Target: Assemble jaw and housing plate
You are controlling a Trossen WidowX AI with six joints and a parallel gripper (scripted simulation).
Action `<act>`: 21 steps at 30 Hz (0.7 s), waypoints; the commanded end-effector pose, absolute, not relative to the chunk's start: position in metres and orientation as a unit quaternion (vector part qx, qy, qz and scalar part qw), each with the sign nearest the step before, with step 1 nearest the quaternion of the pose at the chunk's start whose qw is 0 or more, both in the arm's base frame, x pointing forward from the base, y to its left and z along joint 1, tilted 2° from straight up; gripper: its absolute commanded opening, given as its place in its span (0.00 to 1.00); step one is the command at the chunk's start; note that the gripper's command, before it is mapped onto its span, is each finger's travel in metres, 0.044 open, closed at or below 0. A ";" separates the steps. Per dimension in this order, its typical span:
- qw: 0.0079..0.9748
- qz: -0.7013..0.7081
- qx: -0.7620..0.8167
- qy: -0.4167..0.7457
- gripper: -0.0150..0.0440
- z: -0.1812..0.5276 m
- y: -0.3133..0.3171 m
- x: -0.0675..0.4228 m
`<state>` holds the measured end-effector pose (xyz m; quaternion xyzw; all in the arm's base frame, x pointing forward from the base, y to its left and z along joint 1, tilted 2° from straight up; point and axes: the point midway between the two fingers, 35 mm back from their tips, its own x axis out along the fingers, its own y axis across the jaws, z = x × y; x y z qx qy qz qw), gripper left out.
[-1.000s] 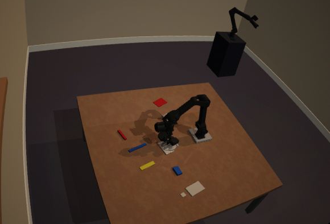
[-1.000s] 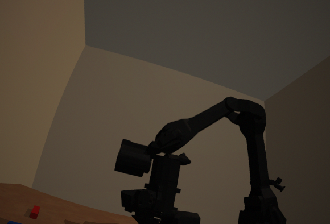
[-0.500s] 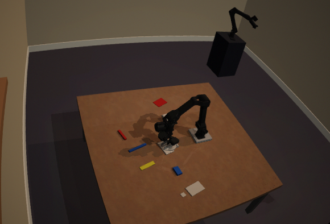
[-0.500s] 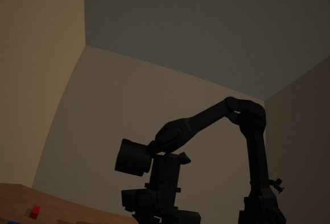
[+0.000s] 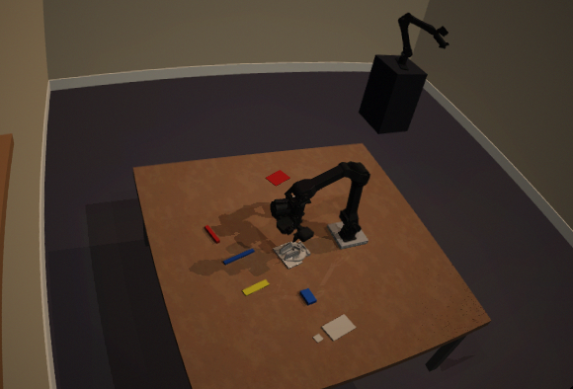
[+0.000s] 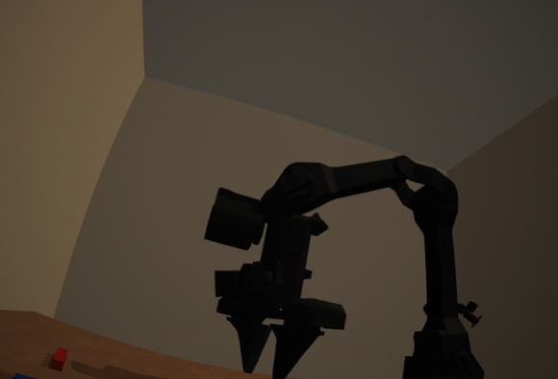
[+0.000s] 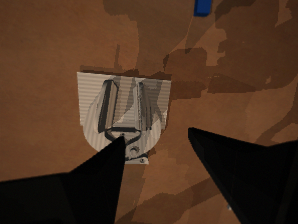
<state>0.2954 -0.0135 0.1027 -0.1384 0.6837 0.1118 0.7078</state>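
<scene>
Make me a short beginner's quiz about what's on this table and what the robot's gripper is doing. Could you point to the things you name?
1. True or false: the gripper (image 5: 296,239) (image 6: 261,374) (image 7: 156,136) is open, with nothing between its fingers.
2. Which color is the thin bar lying between the red bar (image 5: 212,234) (image 6: 60,359) and the yellow bar (image 5: 256,287)?
A. white
B. blue
C. green
3. Fill in the blank: in the top view, the larger white rectangle (image 5: 339,327) has a much smaller white ____ (image 5: 318,338) beside it.

Key: 1. true; 2. B; 3. square

Red bar (image 5: 212,234) (image 6: 60,359), yellow bar (image 5: 256,287), red square (image 5: 278,178) (lying flat), dark pedestal (image 5: 392,94)
</scene>
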 end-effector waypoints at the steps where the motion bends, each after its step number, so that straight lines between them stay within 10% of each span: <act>1: 0.704 0.126 -0.154 0.681 0.86 0.103 -0.025 0.296; 5: 0.697 0.153 -0.182 0.676 1.00 0.105 -0.042 0.295; 21: 0.658 0.256 -0.291 0.646 1.00 0.112 -0.108 0.282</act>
